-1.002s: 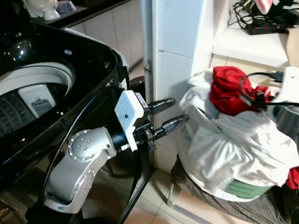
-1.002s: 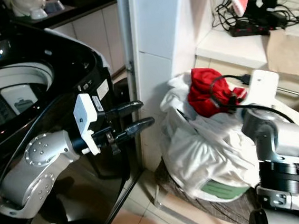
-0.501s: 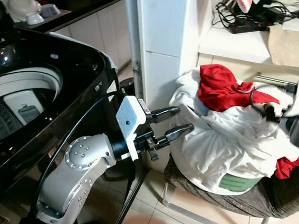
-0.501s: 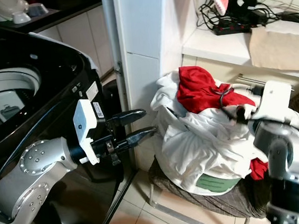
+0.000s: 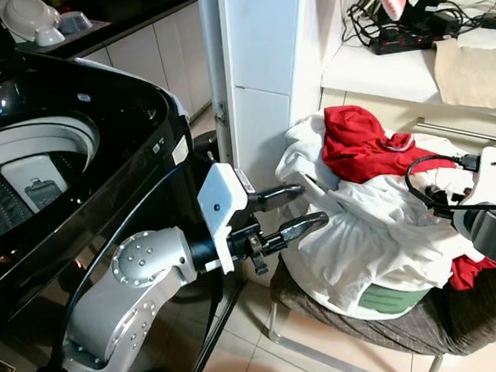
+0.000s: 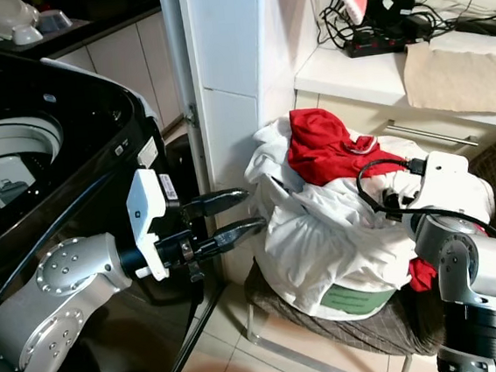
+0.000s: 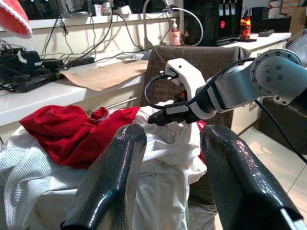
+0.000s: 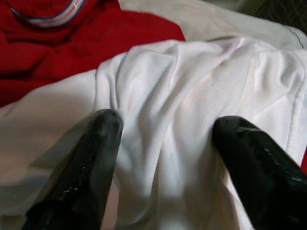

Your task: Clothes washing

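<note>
Here, right tool (image 8: 163, 158) spread wide astride a smooth white cloth fold (image 8: 192, 96); left tool (image 5: 299, 209) parted.

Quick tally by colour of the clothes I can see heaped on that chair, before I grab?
Red garments: 2, a red shirt on top and a red piece at the heap's right edge.
White garments: at least 1 white bundle; separate pieces cannot be told.
Total: at least 3.

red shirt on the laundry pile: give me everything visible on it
The red shirt is crumpled soft fabric lying on top of the white clothes, at the back of the heap, on the wall side. A collar with white trim shows at its right edge. The right gripper is open around a fold of white cloth just beside it, not touching it. The left gripper is open short of the pile.
</note>
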### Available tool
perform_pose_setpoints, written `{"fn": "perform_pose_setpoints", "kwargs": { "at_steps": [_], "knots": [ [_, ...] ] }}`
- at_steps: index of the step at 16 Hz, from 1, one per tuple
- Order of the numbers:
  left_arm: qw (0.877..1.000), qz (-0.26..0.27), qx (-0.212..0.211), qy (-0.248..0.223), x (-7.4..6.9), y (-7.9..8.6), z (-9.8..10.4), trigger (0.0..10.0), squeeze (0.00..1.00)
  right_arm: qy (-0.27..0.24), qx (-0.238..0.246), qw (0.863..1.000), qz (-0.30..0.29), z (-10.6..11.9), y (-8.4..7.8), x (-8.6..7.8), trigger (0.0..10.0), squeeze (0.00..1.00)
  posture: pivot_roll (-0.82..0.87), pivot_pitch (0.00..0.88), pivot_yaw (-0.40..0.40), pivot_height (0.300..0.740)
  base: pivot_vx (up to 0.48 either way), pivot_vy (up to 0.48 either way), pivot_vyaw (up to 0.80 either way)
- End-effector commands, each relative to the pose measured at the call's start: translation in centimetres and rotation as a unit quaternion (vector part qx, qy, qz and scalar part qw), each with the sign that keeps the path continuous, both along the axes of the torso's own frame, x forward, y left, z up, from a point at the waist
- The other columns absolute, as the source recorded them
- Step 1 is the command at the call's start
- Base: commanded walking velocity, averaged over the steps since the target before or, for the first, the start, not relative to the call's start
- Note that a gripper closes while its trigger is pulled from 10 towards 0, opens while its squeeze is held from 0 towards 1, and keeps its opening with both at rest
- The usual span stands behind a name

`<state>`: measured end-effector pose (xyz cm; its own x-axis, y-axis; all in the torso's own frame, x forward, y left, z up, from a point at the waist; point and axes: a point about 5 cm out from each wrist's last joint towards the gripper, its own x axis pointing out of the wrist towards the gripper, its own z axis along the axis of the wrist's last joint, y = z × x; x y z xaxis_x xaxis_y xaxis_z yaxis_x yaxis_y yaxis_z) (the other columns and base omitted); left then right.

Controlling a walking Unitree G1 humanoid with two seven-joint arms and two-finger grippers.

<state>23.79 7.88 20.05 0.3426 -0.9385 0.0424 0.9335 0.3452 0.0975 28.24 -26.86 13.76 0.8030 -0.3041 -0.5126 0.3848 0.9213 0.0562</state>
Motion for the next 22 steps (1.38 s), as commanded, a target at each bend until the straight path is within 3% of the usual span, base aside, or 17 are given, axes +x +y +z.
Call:
{"fn": "perform_pose_setpoints", "kwargs": {
  "at_steps": [1, 4, 11, 15, 22],
  "knots": [
    [1.0, 0.003, 0.007, -0.004, -0.2, -0.1, 0.0, 10.0, 0.0, -0.01, 0.006, 1.0, 0.001, -0.1, -0.2, 0.1, 0.0, 0.0, -0.02, 0.0, 0.003, 0.74, 0.0, 0.0, 0.0],
    [1.0, 0.011, 0.003, -0.005, 0.0, -0.2, 0.2, 10.0, 0.0, -0.024, 0.042, 0.999, -0.008, -0.4, -0.3, 0.4, 0.0, 0.0, -0.02, 0.003, 0.003, 0.74, 0.0, 0.0, 0.0],
    [1.0, 0.031, -0.003, -0.002, 0.3, -0.3, 0.0, 10.0, 0.0, -0.031, 0.04, 0.999, -0.012, -0.9, -0.6, 0.6, 0.0, 0.0, -0.02, 0.013, 0.006, 0.74, 0.0, 0.0, 0.0],
    [0.998, 0.058, -0.013, -0.013, 1.0, -0.1, 0.4, 10.0, 0.0, -0.062, 0.04, 0.997, 0.012, -0.7, -0.4, 1.3, 0.0, 0.0, -0.02, 0.014, 0.007, 0.74, 0.0, 0.0, 0.0],
    [0.997, 0.073, -0.022, -0.005, 0.8, -0.2, 0.2, 10.0, 0.0, -0.073, 0.03, 0.997, 0.006, -0.7, -0.6, 1.3, 0.0, 0.0, -0.02, 0.01, 0.01, 0.74, 0.0, 0.0, 0.0]
  ]
}}
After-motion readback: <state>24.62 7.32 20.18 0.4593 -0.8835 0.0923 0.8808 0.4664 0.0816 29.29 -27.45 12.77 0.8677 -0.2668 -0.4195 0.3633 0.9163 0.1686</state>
